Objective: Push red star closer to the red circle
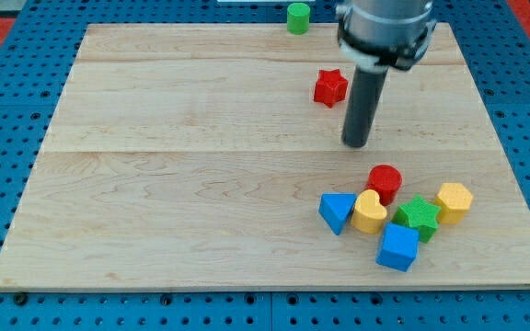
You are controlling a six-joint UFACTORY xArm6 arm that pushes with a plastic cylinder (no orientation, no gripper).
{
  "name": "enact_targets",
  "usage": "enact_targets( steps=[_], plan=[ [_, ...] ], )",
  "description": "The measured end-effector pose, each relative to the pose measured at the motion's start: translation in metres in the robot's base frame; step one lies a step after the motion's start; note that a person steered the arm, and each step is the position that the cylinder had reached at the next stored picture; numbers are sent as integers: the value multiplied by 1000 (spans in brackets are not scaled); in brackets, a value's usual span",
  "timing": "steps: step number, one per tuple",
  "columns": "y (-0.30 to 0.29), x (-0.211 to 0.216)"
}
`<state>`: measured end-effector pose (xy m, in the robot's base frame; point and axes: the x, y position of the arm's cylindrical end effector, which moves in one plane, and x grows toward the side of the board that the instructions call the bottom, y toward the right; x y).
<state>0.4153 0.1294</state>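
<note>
Well, the red star (330, 86) sits near the view's top, a little right of the middle of the wooden board (182, 184). The red circle (385, 182) is lower down and more to the right, well apart from the star. The dark rod comes down between them, and my tip (356, 144) rests on the board below the star and above the circle, touching neither. The arm has no fingers, only this rod.

The red circle touches a yellow heart (369, 211). Beside the heart lie a blue triangle (337, 212), a green star (419, 216), a blue cube (398, 246) and a yellow block (454, 200). A green block (298, 17) stands alone at the top edge.
</note>
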Motion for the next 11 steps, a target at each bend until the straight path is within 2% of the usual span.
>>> enact_targets(
  steps=[1,2,3,4,5,6,7,8,9,10,11],
  plan=[
    [50,-58],
    [0,-133],
    [-43,-133],
    [-80,-43],
    [-81,15],
    [-89,-71],
    [-42,-84],
    [-76,6],
    [-51,22],
    [-85,-41],
    [-35,-25]
  ],
)
